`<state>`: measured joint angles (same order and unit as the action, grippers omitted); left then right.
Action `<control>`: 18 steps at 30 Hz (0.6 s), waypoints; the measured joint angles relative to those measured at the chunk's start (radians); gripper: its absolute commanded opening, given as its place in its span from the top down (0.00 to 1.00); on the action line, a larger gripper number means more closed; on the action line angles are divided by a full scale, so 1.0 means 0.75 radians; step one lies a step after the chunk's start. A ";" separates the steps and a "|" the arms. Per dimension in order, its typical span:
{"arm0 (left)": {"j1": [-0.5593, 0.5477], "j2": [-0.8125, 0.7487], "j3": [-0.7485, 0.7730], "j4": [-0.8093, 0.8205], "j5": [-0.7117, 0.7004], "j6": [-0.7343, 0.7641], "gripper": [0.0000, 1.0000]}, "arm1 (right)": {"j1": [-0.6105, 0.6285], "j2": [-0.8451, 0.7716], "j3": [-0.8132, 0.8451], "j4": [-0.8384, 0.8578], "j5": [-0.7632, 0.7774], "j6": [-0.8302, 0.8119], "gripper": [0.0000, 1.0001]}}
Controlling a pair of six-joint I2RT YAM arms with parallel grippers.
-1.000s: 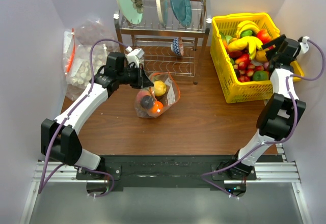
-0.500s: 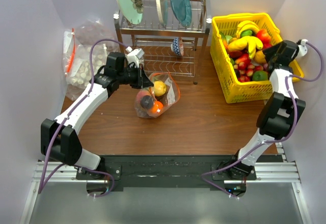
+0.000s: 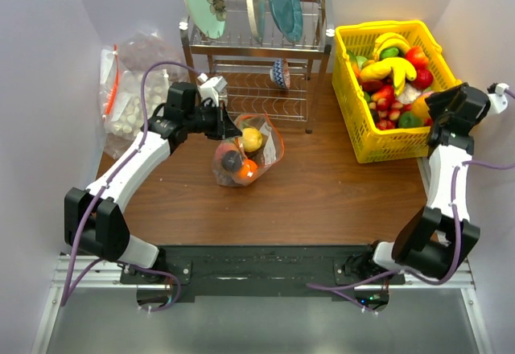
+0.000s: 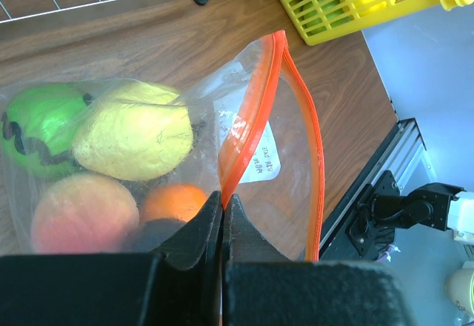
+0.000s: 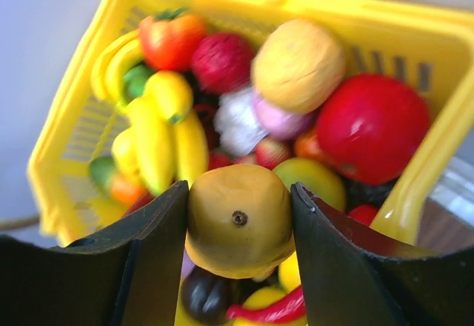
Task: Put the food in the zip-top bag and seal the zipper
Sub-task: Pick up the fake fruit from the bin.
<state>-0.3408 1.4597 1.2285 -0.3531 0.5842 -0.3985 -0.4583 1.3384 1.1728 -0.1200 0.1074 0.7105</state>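
The zip-top bag lies mid-table with its mouth gaping, and the food in it shows through: a yellowish fruit, a green one, a peach-like one and an orange. My left gripper is shut on the orange-red zipper, pinching one lip of the bag's mouth; from above, the left gripper sits at the bag's upper left edge. My right gripper is shut on a yellow-brown toy fruit, held above the yellow basket. From above, the right gripper is over the basket's right side.
The yellow basket, heaped with toy fruit, stands at the back right. A metal dish rack with plates is behind the bag. Clear bags of white lumps lean at the back left.
My right gripper closed on the yellow-brown fruit and drew back toward the basket's right edge, lifting it. The left gripper and the bag have not moved.
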 measured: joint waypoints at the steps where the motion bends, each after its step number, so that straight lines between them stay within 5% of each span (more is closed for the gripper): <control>1: 0.001 0.000 0.000 0.001 0.000 -0.001 1.00 | 0.004 -0.022 -0.007 -0.005 -0.033 0.003 0.55; 18: -0.003 0.000 0.000 -0.004 -0.023 -0.003 1.00 | 0.367 -0.235 0.087 -0.175 -0.386 -0.049 0.55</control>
<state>-0.3431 1.4597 1.2285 -0.3561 0.5671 -0.4007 -0.1829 1.1618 1.2385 -0.2516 -0.1818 0.6735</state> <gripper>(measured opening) 0.023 0.557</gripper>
